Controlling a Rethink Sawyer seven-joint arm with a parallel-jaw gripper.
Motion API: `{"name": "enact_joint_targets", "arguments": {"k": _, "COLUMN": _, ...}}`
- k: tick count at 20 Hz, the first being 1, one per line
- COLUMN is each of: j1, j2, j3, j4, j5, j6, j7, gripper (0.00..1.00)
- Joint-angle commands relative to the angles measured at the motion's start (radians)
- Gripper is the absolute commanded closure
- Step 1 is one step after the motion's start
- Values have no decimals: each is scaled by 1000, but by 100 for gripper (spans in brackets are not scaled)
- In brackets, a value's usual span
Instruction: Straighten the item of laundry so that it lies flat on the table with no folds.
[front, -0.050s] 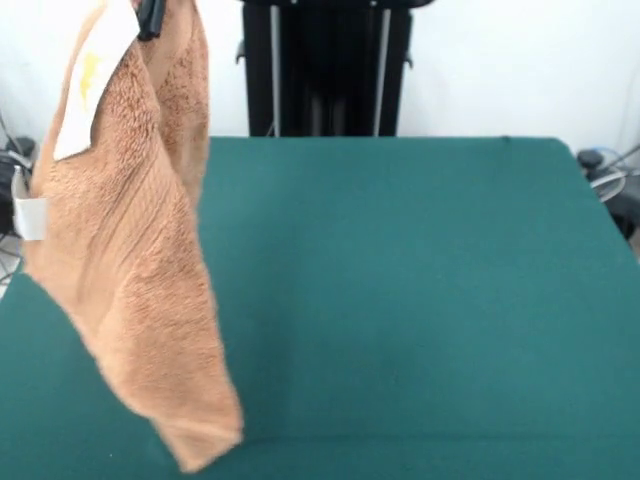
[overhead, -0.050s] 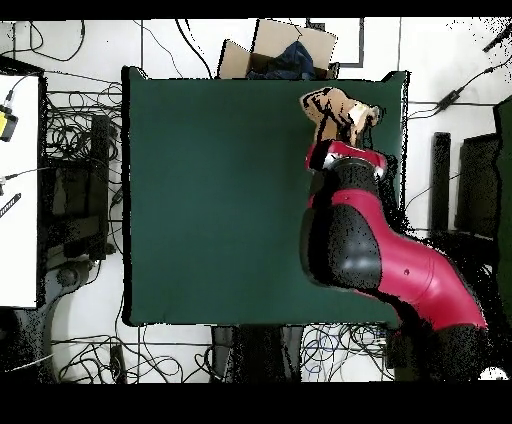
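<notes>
Towel (front, -0.050s: 130, 250) hanging from fingers (front, -0.050s: 150, 18), overhead mostly arm (overhead, -0.050s: 370, 240)

White wall (front, -0.050s: 500, 60), floor cables (overhead, -0.050s: 70, 130) w/ cardboard box (overhead, -0.050s: 285, 45)

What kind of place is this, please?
Probably a robotics lab: a red and black arm holds a towel over a green-covered table, with many cables on the floor and a cardboard box nearby.

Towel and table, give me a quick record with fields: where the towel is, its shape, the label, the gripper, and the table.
towel: hanging in the air from the gripper, over one side of the table
shape: draped in long vertical folds, not flat
label: white with yellow print, near the top
gripper: shut on the towel's upper edge
table: green cloth, nothing lying on it
</notes>
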Motion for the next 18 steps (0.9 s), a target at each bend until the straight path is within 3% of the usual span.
{"name": "enact_joint_targets", "arguments": {"k": 1, "j1": 21, "j2": 29, "j3": 104, "j4": 107, "j5": -52, "j6": 10, "j7": 207, "gripper": 100}}
{"name": "enact_joint_targets", "arguments": {"k": 8, "j1": 44, "j2": 20, "j3": 66, "j4": 150, "j5": -43, "j6": -66, "j7": 258, "gripper": 100}}
{"name": "enact_joint_targets", "arguments": {"k": 14, "j1": -15, "j2": 19, "j3": 101, "j4": 201, "j5": -72, "j6": -141, "j7": 296, "gripper": 100}}
{"name": "enact_joint_targets", "arguments": {"k": 18, "j1": -99, "j2": 39, "j3": 177, "j4": 245, "j5": -99, "j6": -182, "j7": 338, "gripper": 100}}
